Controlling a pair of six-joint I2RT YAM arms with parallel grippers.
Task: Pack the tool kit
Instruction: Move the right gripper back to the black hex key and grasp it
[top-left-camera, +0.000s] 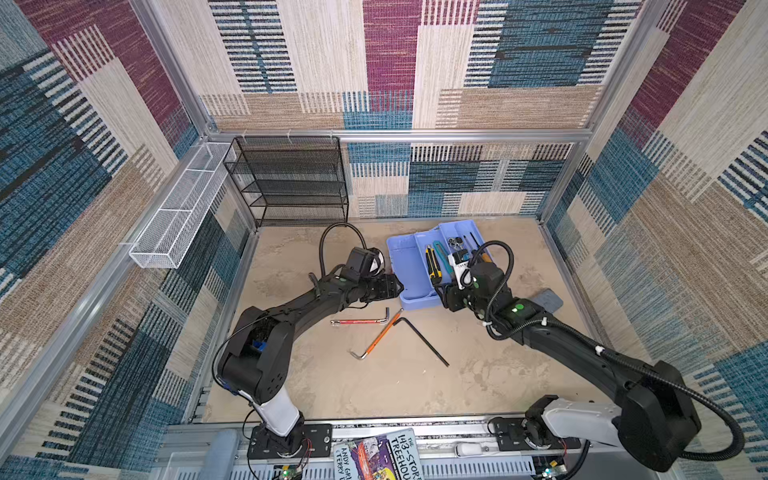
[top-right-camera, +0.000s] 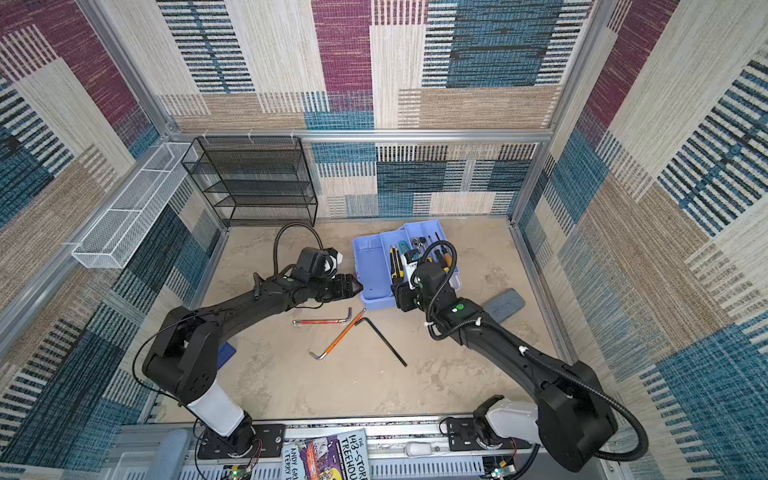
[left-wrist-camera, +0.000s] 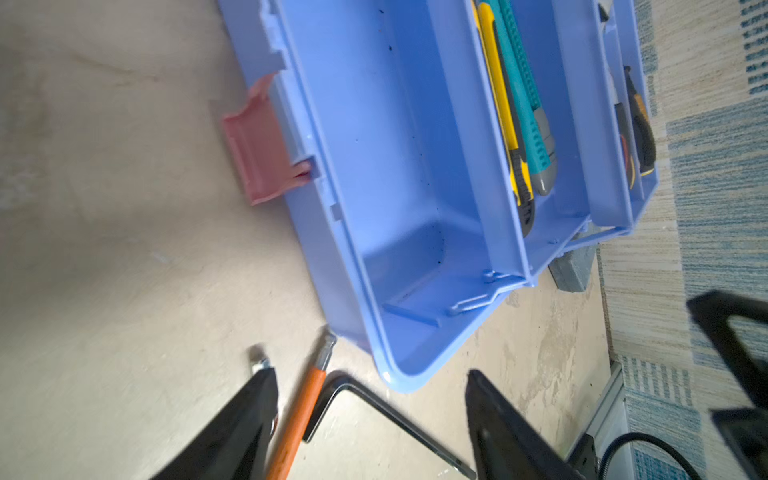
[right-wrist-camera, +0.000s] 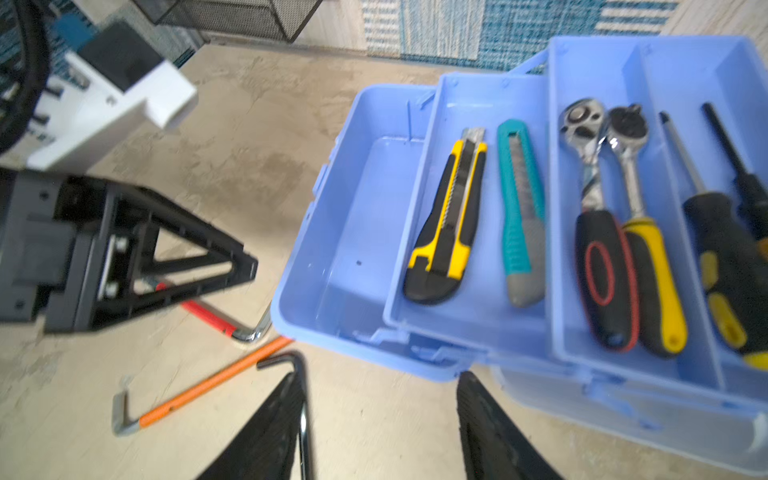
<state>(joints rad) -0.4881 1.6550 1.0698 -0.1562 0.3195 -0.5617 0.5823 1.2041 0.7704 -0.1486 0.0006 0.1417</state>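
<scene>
Toolbox (top-left-camera: 402, 259) sits open on table (top-left-camera: 332, 386), trays fanned out. Its near corner is just ahead of both sets of jaws. Utility knives (right-wrist-camera: 451, 216), ratchets (right-wrist-camera: 602, 249) and screwdrivers (right-wrist-camera: 723, 232) lie in the trays. Bottom compartment (left-wrist-camera: 395, 166) is bare.

L gripper (top-right-camera: 356, 286): jaws apart, nothing btwn them, tips just beside box wall.
R gripper (right-wrist-camera: 380, 376): jaws apart, empty.

Not yet packed: 3 hex keys on table, outside box. Orange key (left-wrist-camera: 305, 399) and black key (left-wrist-camera: 374, 403) lie below and btwn L jaws. Red key (right-wrist-camera: 208, 316) lies partly under L fingers. Black key's elbow is right by one R finger in the wrist view; contact or not, can't tell.

Handling (est.):
- Keys look light, stiff and thin. They lie flat, so hard to get tips under.
- Bare steel is prob. slippery.
- Orange and red sleeves should grip better; pinch across sleeve, mid-shank.
- Black key: pinch long arm nr elbow.
- Box is thin plastic, prob. slides if bumped; trays may swing.
</scene>
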